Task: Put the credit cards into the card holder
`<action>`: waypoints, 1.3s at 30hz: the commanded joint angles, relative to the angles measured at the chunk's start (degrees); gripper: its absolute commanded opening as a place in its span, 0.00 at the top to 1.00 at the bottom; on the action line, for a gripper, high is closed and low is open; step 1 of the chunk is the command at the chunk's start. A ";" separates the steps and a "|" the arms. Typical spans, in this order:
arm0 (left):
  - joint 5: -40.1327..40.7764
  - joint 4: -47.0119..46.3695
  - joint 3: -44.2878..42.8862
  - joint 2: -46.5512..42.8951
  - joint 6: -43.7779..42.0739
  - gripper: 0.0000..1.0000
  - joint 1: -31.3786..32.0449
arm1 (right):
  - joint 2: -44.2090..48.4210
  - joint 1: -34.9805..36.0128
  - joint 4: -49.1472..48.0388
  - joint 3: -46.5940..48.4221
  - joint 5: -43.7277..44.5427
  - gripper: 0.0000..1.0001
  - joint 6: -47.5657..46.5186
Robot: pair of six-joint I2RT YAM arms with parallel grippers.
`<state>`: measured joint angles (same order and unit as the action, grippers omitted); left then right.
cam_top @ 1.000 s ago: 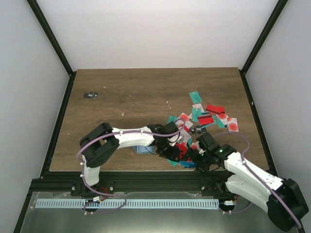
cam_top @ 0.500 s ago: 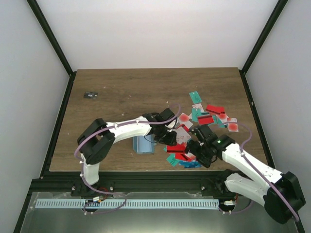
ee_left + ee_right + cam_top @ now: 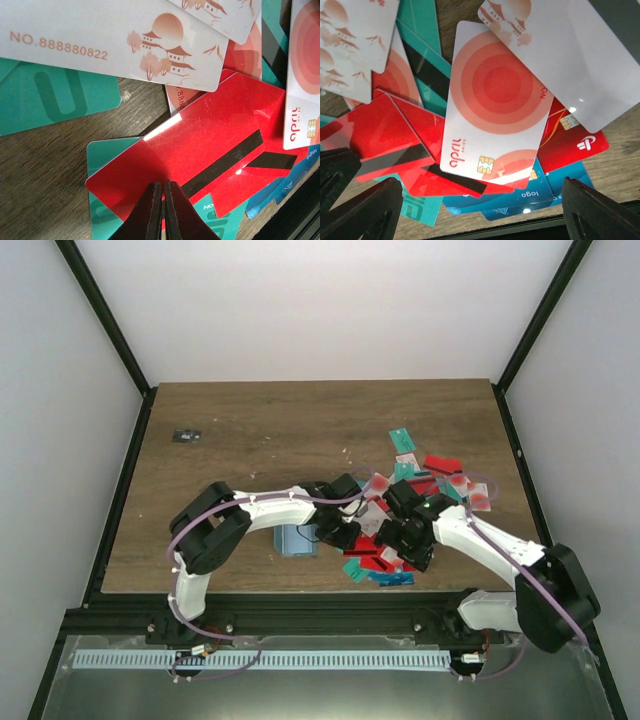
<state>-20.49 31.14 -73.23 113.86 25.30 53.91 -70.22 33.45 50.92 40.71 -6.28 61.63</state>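
Red plastic with a black band, the striped card (image 3: 200, 145) lies on top of the heap right under the left hand (image 3: 163, 186). That hand's two fingers are pressed together with their tips at the card's near edge; whether they pinch it I cannot tell. The teal-blue card holder (image 3: 296, 540) lies flat on the wooden tabletop (image 3: 250, 430), and the left hand sits just to the right of it. The credit cards (image 3: 425, 480) spread in a loose overlapping pile on the card holder's right. The right hand (image 3: 480, 192) hovers low over that pile, farther right of the card holder, its fingers spread wide and gripping nothing. A white ringed card (image 3: 495, 105) lies between them.
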 commanded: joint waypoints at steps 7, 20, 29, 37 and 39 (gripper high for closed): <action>4.30 2.49 3.70 0.84 -2.49 0.95 0.19 | -8.78 -0.46 0.78 5.05 3.86 0.15 -1.71; 4.18 2.64 3.87 0.12 -3.65 0.95 0.18 | -15.30 -0.48 -2.99 4.39 2.10 0.21 -1.51; 4.18 2.44 4.32 -0.58 -3.68 0.95 0.17 | -14.20 -0.41 -3.12 2.11 0.57 0.21 -0.48; 3.84 1.99 4.71 -0.81 -3.42 0.95 0.16 | -8.47 -0.44 -1.75 -0.10 -1.26 0.11 2.31; 3.61 1.84 4.90 -0.88 -3.26 0.95 0.20 | -8.52 -0.41 -2.19 -0.38 -0.87 0.12 2.80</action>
<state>-19.55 29.32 -70.74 112.27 22.28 54.00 -80.03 33.34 48.51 40.73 -7.29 62.15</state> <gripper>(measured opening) 0.047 0.885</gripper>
